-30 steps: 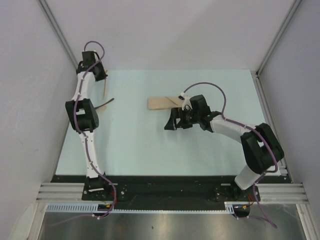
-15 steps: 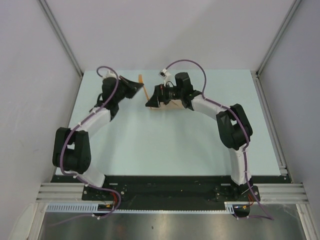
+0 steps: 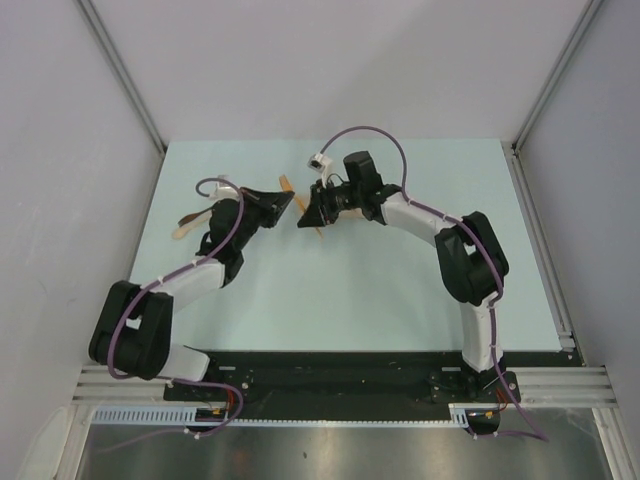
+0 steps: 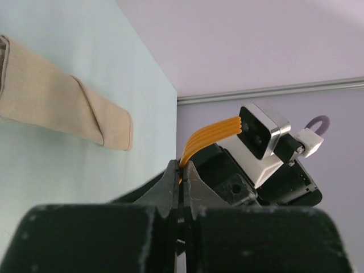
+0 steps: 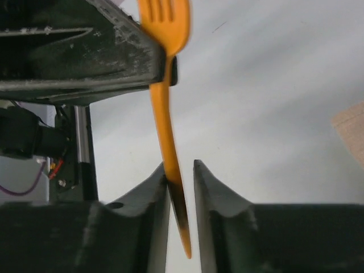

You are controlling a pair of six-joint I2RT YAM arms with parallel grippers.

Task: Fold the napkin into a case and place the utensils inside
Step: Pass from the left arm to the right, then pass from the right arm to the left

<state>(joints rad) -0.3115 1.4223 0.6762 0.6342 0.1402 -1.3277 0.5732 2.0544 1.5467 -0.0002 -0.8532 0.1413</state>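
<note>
The left arm and right arm match: white tubular links between bulky black joints, a thin purple cable looping along each, a small white-and-silver camera block at the wrist, and matte black, scuffed, wedge-shaped fingers.

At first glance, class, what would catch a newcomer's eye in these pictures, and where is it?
The orange fork bridges the two arms over the far middle of the table. The left end effector is shut on it just below the tines, and its handle sits between the parted fingers of the right end effector. Next comes the folded napkin, a beige strip lying flat on the table.
</note>
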